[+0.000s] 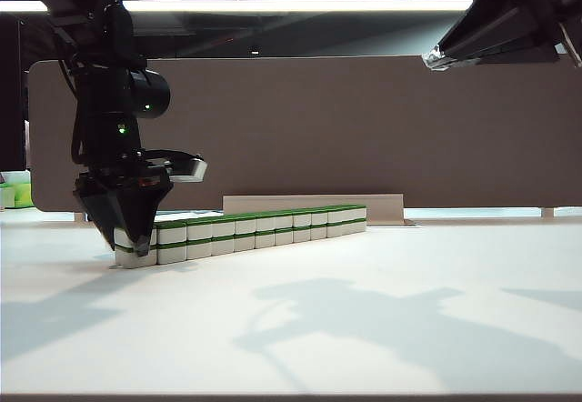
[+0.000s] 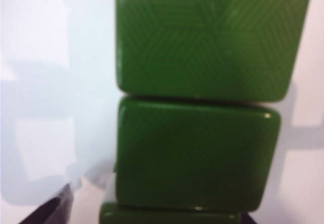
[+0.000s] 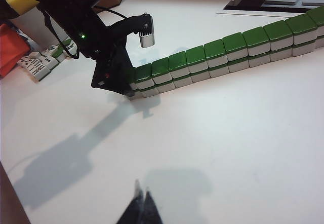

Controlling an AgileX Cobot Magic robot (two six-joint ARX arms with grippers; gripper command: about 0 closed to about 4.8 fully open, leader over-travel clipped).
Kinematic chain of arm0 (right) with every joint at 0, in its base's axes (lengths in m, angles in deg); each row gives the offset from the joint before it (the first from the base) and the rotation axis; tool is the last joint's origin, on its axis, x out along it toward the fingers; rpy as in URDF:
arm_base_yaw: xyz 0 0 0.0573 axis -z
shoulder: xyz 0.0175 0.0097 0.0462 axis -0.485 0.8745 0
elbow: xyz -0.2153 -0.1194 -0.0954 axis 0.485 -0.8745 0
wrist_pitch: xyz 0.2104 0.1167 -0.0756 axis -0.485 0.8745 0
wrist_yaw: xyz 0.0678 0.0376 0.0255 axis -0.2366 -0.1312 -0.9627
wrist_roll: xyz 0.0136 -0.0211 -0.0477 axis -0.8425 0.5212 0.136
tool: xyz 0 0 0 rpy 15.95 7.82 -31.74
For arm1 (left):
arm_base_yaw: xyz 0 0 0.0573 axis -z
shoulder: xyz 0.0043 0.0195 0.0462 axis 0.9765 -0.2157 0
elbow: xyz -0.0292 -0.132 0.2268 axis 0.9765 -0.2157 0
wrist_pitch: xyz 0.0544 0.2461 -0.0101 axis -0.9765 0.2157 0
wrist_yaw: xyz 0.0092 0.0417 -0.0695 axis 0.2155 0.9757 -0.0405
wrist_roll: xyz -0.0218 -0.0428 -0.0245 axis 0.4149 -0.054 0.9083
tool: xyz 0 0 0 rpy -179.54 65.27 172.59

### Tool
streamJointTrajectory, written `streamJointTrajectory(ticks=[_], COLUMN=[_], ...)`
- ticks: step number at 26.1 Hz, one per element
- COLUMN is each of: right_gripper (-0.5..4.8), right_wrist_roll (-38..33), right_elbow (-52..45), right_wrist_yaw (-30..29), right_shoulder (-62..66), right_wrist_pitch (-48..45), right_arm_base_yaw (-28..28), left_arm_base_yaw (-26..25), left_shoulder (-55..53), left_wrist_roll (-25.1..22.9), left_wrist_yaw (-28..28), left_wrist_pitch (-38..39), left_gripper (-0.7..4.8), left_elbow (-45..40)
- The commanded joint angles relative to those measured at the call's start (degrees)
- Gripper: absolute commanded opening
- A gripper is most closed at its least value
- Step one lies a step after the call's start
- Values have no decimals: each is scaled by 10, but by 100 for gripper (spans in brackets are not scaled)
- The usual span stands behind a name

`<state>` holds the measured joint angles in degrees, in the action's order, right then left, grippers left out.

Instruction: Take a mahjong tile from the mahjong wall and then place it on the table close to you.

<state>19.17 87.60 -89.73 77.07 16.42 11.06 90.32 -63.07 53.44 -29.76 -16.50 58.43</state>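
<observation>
At the mahjong wall's (image 1: 244, 226) end, left claw (image 1: 134, 236) straddles a tile.

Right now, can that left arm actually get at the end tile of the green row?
Probably yes: the left gripper is already down over the end of the mahjong wall, nothing between them; the right gripper hangs well clear.

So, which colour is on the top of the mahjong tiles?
Green, on the mahjong wall; the left wrist view shows it best.

Bright overhead strip light, long table shadows — left wrist view blurred
</observation>
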Motion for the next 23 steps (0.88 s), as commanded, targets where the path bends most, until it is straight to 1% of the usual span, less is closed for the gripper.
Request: streamJointTrajectory(ticks=[1,7,14,15,17,18,23], right_gripper=[-1,-1,-1,-1,-1,-1,-1], right_wrist_roll=[2,2,2,2,2,2,2], right_elbow=[3,3,3,3,3,3,3], right_wrist_yaw=[0,0,0,0,0,0,0], right_shoulder=[-1,-1,-1,-1,-1,-1,-1], right_wrist_pitch=[-8,-8,-8,-8,-8,-8,-8], right_arm_base_yaw=[0,0,0,0,0,0,0], left_arm_base_yaw=[1,3,15,15,16,17,17], left_shoulder=[0,-6,-12,-13,-15,-16,-17], left_wrist_roll=[0,0,0,0,0,0,0], left_wrist_yaw=[-1,-18,-15,-15,-15,-15,-11], left_wrist_pitch=[-4,-1,-3,-3,-2,-1,-1], left_gripper=[362,362,361,351,301,290,286], left_elbow=[3,3,3,3,3,3,3])
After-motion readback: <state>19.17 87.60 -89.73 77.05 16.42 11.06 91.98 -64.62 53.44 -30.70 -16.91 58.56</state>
